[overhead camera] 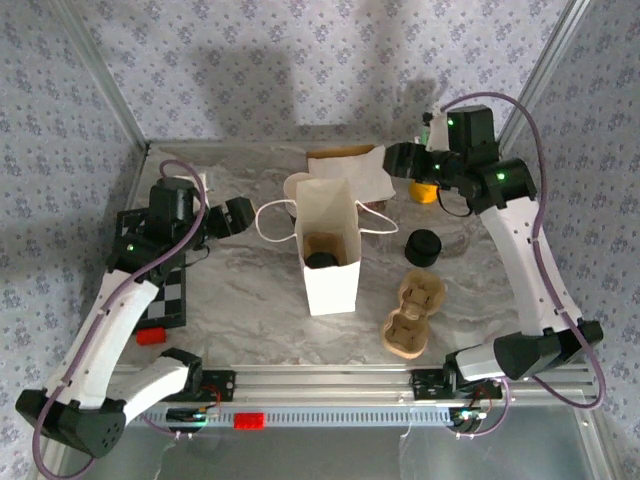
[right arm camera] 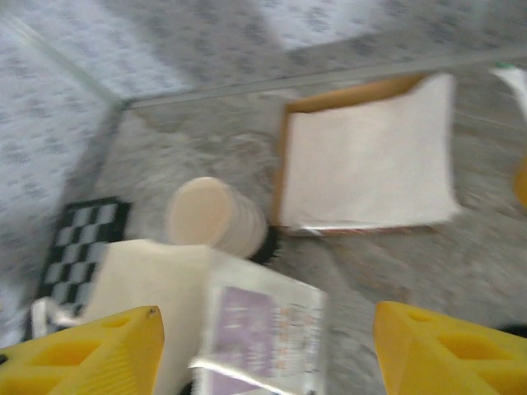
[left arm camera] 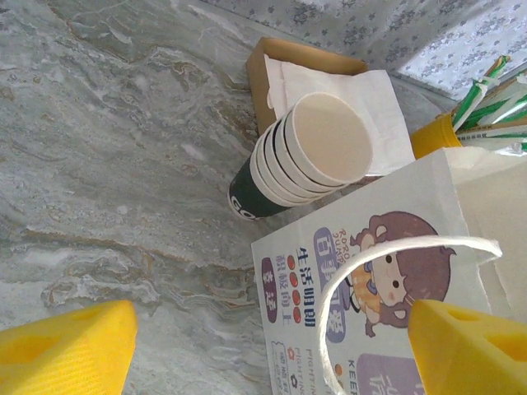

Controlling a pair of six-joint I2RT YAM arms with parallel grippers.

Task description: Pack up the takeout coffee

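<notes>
The paper bag stands upright with its mouth open in the middle of the table, which makes it a ready target for a drop from above. Something dark lies at its bottom, but I cannot tell what it is. A stack of empty paper cups stands on the table at about 11 o'clock from the bag, just beside its back corner. In the left wrist view its rolled rims read as a nested stack over the dark base band. The left gripper hovers at 9 o'clock from the bag, level with the looped cord handle. Its yellow fingers are spread wide and grasp nothing, and from there it could probably reach the cups or steady the bag. The right gripper hangs at about 1 o'clock, over the napkin tray, with its fingers likewise parted and empty. It faces across toward the cups, and the blur in its view suggests it is moving. The black lid sits at 3 o'clock and the cardboard carrier at 4 o'clock, both clear of the bag's mouth.
</notes>
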